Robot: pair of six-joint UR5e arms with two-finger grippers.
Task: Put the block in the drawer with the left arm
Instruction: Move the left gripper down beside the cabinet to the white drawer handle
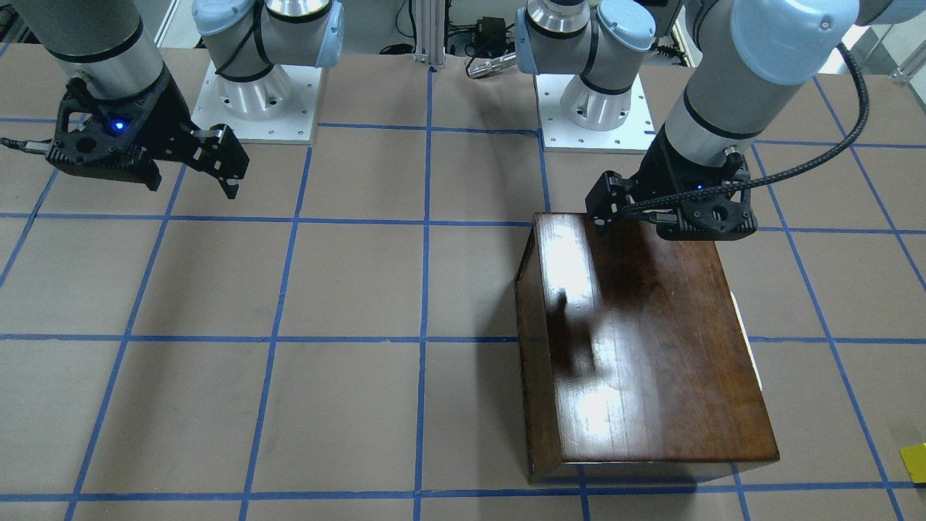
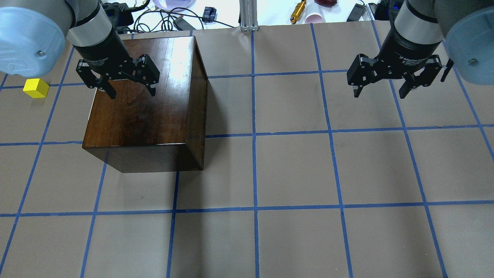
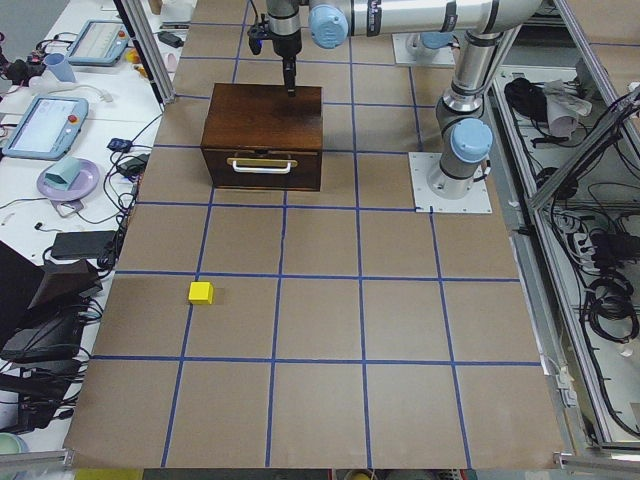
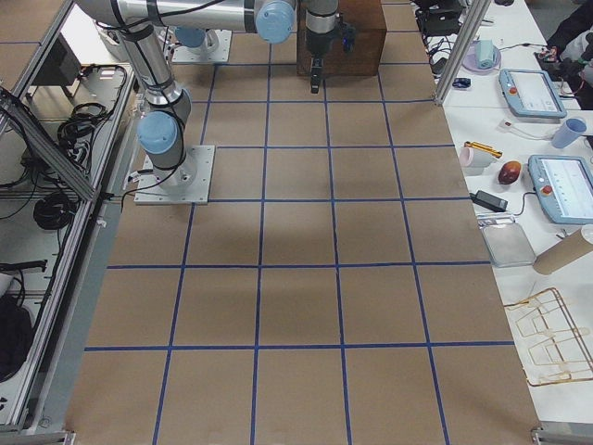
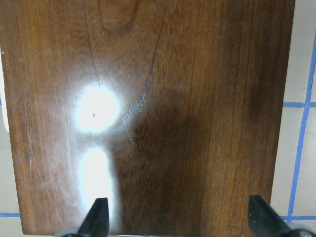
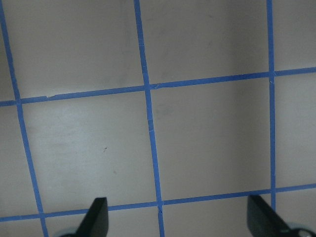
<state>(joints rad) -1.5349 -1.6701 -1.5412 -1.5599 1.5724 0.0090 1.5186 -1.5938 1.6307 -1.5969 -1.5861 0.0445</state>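
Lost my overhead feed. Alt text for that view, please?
The left gripper hangs open above the top of the dark wooden box, holding nothing. The yellow block lies on the table left of the box, apart from it; the right gripper hangs open at right.
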